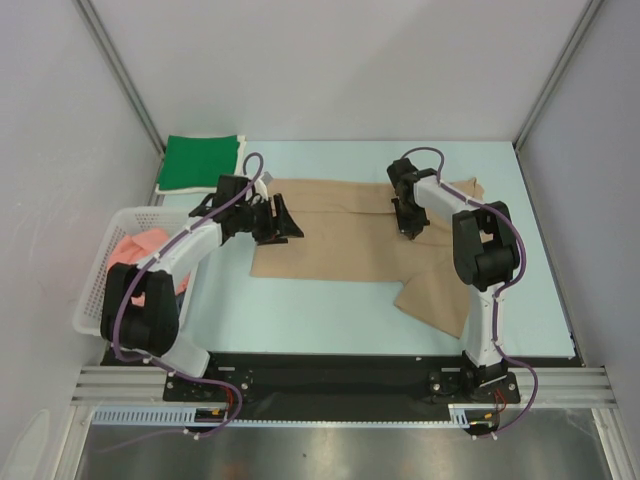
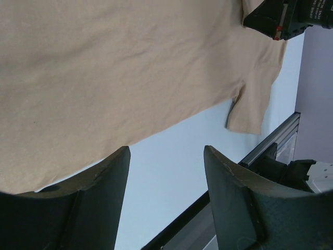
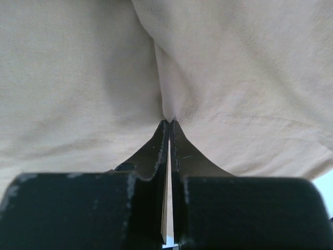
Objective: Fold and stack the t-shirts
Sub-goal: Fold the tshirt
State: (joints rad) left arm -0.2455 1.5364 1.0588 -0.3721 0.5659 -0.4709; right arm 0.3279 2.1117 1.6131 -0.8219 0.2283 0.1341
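The tan t-shirt (image 1: 340, 240) lies partly folded across the middle of the light blue table (image 1: 320, 320), one sleeve trailing toward the front right. My right gripper (image 1: 408, 228) is shut on a pinch of the tan t-shirt (image 3: 229, 78) near its right part; its fingertips (image 3: 165, 127) meet on the cloth. My left gripper (image 1: 285, 225) is open and empty at the shirt's left edge, with the tan t-shirt (image 2: 114, 67) beyond its fingers (image 2: 112, 172). A folded green t-shirt (image 1: 200, 162) lies at the back left. A salmon pink t-shirt (image 1: 140, 248) lies in the basket. The dark grey-blue shirt is partly in view beside it.
A white lattice basket (image 1: 95, 290) stands at the left edge of the table. Grey walls enclose the table on three sides. A metal rail (image 1: 340, 385) runs along the near edge; it also shows in the left wrist view (image 2: 270, 140).
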